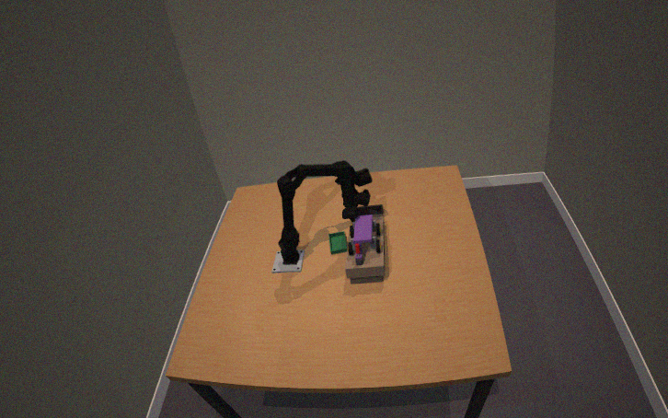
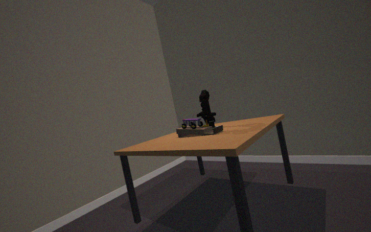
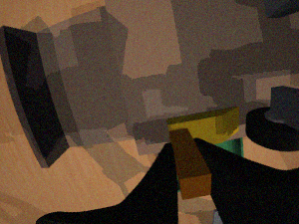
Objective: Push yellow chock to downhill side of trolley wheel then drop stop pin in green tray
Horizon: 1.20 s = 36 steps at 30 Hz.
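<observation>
Lining up the chock, gripper clamped on its handle, downhill of the trolley; wheel contact prob. not made, hard to tell. Pin still to pull, then tray drop & release.

The place resembles a bare robotics test room: a black arm on a bolted plate, a wooden table, plain walls, white skirting.
</observation>
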Each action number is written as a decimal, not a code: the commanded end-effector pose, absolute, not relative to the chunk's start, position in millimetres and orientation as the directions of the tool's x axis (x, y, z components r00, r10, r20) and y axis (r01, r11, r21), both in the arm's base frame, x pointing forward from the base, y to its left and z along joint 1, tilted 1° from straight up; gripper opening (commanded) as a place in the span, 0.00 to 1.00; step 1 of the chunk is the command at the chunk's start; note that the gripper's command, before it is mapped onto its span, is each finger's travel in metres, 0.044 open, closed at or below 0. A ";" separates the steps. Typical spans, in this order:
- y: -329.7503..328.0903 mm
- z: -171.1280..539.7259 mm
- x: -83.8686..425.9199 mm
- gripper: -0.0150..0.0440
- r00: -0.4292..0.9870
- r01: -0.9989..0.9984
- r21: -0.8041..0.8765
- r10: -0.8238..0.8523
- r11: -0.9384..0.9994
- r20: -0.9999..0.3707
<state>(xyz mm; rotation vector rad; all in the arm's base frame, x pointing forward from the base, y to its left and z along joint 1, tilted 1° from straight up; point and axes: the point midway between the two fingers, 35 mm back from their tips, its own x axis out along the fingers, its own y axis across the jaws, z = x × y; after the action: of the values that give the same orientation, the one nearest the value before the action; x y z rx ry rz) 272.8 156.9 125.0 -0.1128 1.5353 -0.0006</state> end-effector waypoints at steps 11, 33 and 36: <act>146.2 126.0 273.3 0.25 0.040 -0.068 -0.083 -0.080 0.994 -0.996; 144.4 126.1 273.7 0.25 0.037 -0.070 -0.072 -0.070 0.995 -0.997; 144.4 126.1 273.7 0.25 0.037 -0.070 -0.072 -0.070 0.995 -0.997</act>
<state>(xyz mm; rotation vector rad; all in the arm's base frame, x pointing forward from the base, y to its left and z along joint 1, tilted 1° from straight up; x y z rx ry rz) 273.6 144.4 126.1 -0.1118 1.5349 0.0010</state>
